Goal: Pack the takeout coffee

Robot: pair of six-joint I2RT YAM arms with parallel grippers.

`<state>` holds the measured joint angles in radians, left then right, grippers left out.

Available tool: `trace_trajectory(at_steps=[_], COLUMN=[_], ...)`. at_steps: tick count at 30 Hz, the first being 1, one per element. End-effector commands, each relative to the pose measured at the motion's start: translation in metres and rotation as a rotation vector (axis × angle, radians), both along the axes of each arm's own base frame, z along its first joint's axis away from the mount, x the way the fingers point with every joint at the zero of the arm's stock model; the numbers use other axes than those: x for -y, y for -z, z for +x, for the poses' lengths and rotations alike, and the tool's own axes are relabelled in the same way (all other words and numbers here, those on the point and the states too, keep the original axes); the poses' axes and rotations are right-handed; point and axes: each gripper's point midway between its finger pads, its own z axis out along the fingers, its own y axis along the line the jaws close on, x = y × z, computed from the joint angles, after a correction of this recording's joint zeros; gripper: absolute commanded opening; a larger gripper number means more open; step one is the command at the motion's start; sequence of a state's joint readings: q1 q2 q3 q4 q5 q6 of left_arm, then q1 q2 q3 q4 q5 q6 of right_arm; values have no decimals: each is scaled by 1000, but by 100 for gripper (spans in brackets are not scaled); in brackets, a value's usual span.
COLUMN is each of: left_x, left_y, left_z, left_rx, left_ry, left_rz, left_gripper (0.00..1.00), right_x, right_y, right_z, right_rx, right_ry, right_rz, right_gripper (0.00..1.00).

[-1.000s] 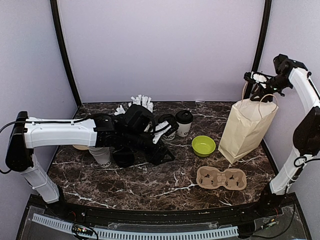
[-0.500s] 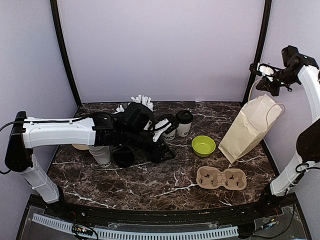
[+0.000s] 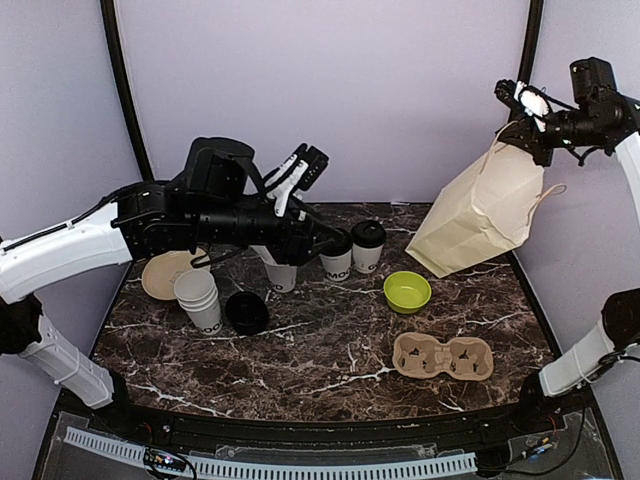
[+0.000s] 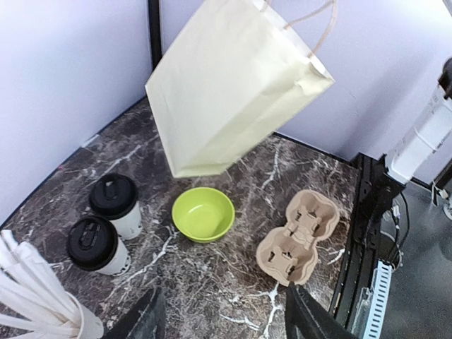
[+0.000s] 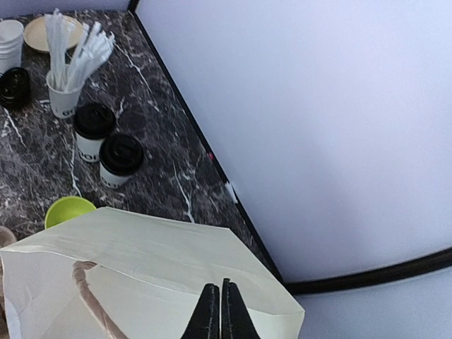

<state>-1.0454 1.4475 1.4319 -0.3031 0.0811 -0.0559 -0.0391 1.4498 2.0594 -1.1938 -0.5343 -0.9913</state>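
1. Up goes the paper bag (image 3: 480, 215), lifted off the tabletop (image 3: 330, 350) to upper right, tilted. The right jaws are pinched shut on its rim. The left arm has risen too, its jaws open and empty.
2. Both takeout coffees (image 3: 368, 248) stand at centre frame, lidded, unpacked.
3. Risk: the bag slips or swings from that thin pinch.
4. Cup lettering: too small to read.

The left arm (image 3: 90, 245) reaches in from the left edge of the desk (image 3: 330, 360), its white upper link sloping up and its black forearm and wrist high over the back-left part. The left fingers (image 3: 305, 165) point rightward and slightly down, parted, nothing between them. The right arm (image 3: 575, 362) stands tall at the right edge, wrist bent leftward above the back right corner. The right fingers (image 5: 217, 311) are pressed together, pinching the top rim of a cream paper bag (image 3: 480, 215) that hangs clear of the desk
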Motion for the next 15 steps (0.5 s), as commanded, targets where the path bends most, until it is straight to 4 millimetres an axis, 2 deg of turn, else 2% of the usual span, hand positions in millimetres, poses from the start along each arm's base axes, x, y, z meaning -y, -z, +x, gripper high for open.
trace_trajectory(at_steps=[1, 5, 6, 8, 12, 15], left_x=[-37, -74, -85, -109, -140, -150], left_y=[-28, -43, -41, -57, -71, -74], left_z=[20, 40, 49, 52, 53, 52], left_rx=[88, 132, 137, 158, 189, 202], left_ry=[-178, -332, -386, -451, -514, -533], left_rz=[8, -13, -9, -64, -122, -123], left_gripper=[61, 62, 62, 62, 61, 61], right_x=[-57, -89, -97, -115, -151, -173], right_y=[-44, -64, -67, -67, -58, -43], right_z=[-30, -47, -52, -61, -82, -93], right_rx=[93, 90, 82, 59, -10, -71], right_ry=[-147, -250, -277, -326, -423, -487], right_rz=[107, 180, 197, 218, 241, 246], right_gripper=[0, 0, 0, 0, 0, 0])
